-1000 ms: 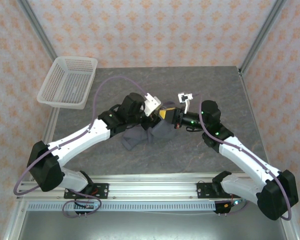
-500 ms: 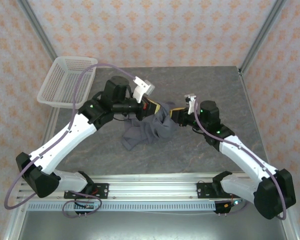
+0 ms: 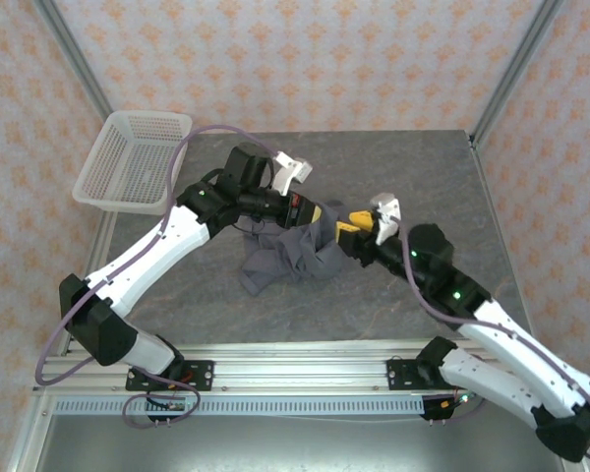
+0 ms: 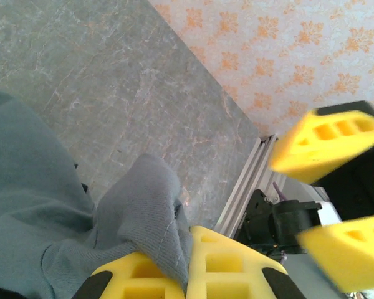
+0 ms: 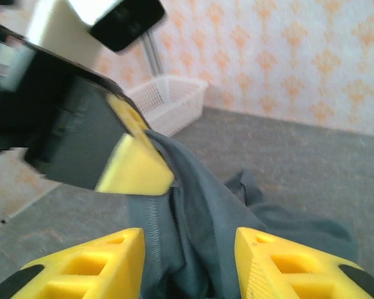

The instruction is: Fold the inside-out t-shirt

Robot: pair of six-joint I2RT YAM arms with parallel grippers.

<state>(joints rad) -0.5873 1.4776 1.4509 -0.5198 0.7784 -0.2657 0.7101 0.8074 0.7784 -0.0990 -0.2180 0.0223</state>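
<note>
**Pinching a raised fold: left claw clamped, right claw parted**

The inside-out t-shirt (image 3: 287, 258) sits in a rumpled dark grey heap directly beneath the two claws and spills toward the arm bases. One ridge of its cloth is lifted off the heap and runs up into the tips of the left claw (image 3: 315, 213). In the left wrist view, that claw's two yellow fingers (image 4: 227, 268) are pressed together with the grey fold caught between them, so it is clamped on the shirt.

The right claw (image 3: 352, 224) faces it tip to tip, just beside it. Its jaws stand apart, and the right wrist view shows the hanging cloth running down into the gap between them. Whether either pad touches the fabric cannot be told.

The grey stone-patterned table (image 3: 413, 172) stretches bare beyond both claws. A white mesh basket (image 3: 133, 162) rests at the far-left corner, well apart from the left claw.
</note>
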